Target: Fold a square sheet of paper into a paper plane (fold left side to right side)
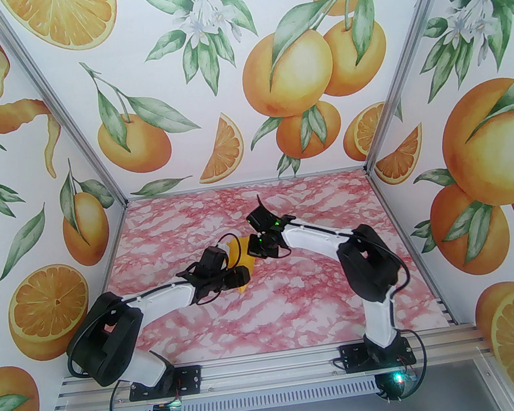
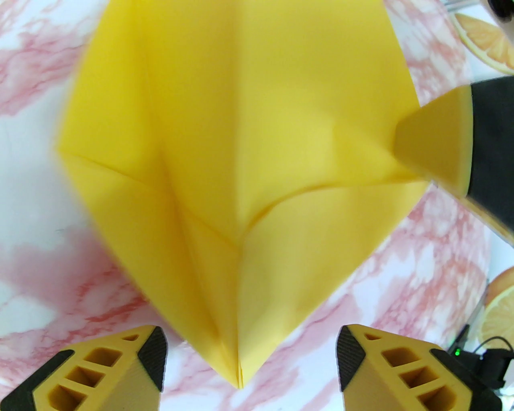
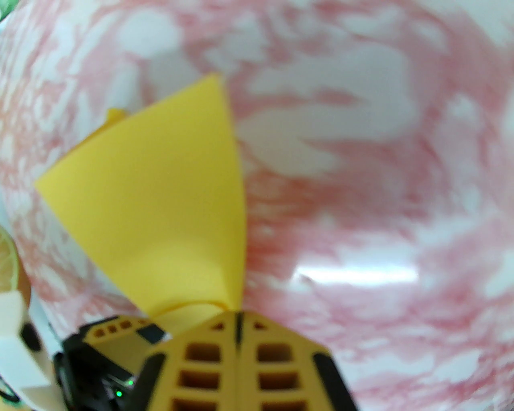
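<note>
The left end effector is hovering with its fingers apart. The thin yellow paper is lying on the pink marbled surface straight ahead at 12 o'clock, its pointed tip sitting between those fingers and its centre crease running from 6 to 12. The right end effector is clamping the paper's 3 o'clock edge, so the creased 9 o'clock half is probably waiting to swing over the crease.
</note>
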